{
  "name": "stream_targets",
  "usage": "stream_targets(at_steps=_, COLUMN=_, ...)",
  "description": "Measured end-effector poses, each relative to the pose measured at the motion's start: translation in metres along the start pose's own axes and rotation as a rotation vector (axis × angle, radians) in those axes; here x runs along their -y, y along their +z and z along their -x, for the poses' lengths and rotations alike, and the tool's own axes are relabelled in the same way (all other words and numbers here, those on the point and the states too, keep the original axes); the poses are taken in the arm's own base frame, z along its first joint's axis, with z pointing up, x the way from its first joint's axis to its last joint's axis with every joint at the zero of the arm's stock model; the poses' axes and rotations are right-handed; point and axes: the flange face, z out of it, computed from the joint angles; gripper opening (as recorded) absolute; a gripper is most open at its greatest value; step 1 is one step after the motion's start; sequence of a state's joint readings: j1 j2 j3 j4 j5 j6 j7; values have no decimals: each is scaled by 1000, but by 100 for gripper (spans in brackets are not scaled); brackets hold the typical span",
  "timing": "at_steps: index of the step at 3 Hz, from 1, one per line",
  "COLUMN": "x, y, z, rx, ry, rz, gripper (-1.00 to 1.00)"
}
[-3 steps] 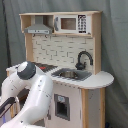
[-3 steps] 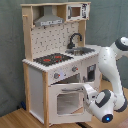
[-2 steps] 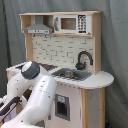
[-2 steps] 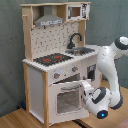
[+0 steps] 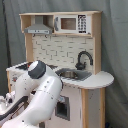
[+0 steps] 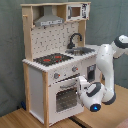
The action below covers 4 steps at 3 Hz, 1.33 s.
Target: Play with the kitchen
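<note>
The arm (image 6: 107, 60) is glossy white, built of rounded, tube-like segments that swell into bulbous joints. In the second exterior view, dark grey to black bands mark the seams between segments, one near the elbow at about 1 o'clock from the wrist. The wrist housing (image 6: 92, 95) is a fat white drum with a dark ring and a small blue light glowing at its 6 o'clock edge. In the first exterior view, the arm (image 5: 42, 92) shows a dark grey circular cap (image 5: 35, 70) on its uppermost joint and grey shading along the lower link.
</note>
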<state>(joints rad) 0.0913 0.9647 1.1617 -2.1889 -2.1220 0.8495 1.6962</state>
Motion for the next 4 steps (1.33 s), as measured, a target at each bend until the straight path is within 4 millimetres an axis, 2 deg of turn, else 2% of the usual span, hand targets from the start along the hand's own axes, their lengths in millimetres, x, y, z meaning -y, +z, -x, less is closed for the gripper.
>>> stream_targets(at_steps=1, x=-5, y=20, z=-18, rx=-28, ry=69, rz=16, gripper=100)
stream_targets(at_steps=2, x=-5, y=41, z=-26, rx=-37, ry=108, rz=-10, gripper=100)
stream_targets(at_steps=3, x=-19, y=7, z=-41, rx=-72, ry=101, rz=-77, gripper=100)
stream_targets(at_steps=4, x=-38, y=-19, z=-49, rx=-102, ry=88, rz=-84, gripper=100)
